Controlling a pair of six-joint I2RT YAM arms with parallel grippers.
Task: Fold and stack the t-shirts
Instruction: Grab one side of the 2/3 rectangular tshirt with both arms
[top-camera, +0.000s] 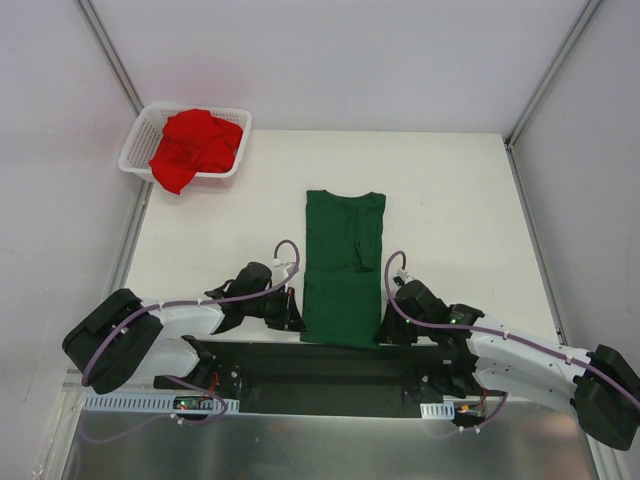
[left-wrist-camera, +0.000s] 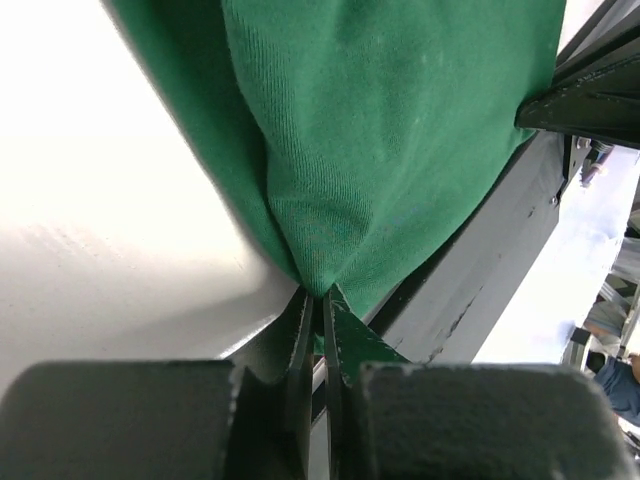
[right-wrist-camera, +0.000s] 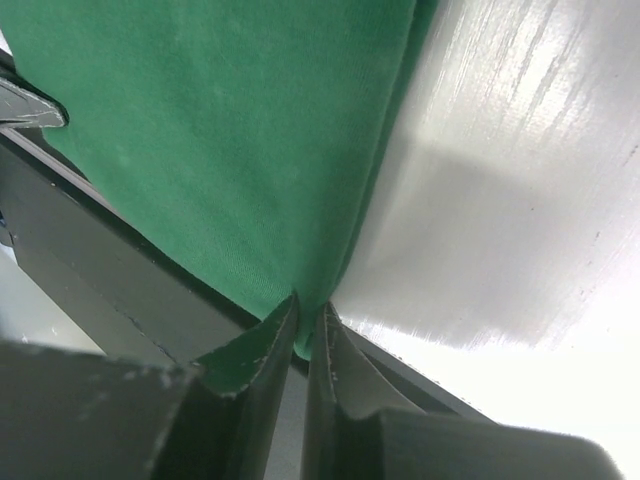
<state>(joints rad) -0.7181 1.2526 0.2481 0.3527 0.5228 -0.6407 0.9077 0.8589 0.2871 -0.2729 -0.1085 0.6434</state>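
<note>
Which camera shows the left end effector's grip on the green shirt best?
Left wrist: the left end effector is shut on a pinch of the green t-shirt. Top external shows only the arm at the shirt's near left corner, grip hidden. Right wrist shows the right end effector pinching the shirt, and only the tip of the left one.

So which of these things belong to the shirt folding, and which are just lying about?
In the job: dark green cloth t-shirt, its near corners pinched by the left gripper and right gripper; bright red cloth t-shirt, crumpled.
Just there: white plastic mesh basket holding the red one; white table.
</note>
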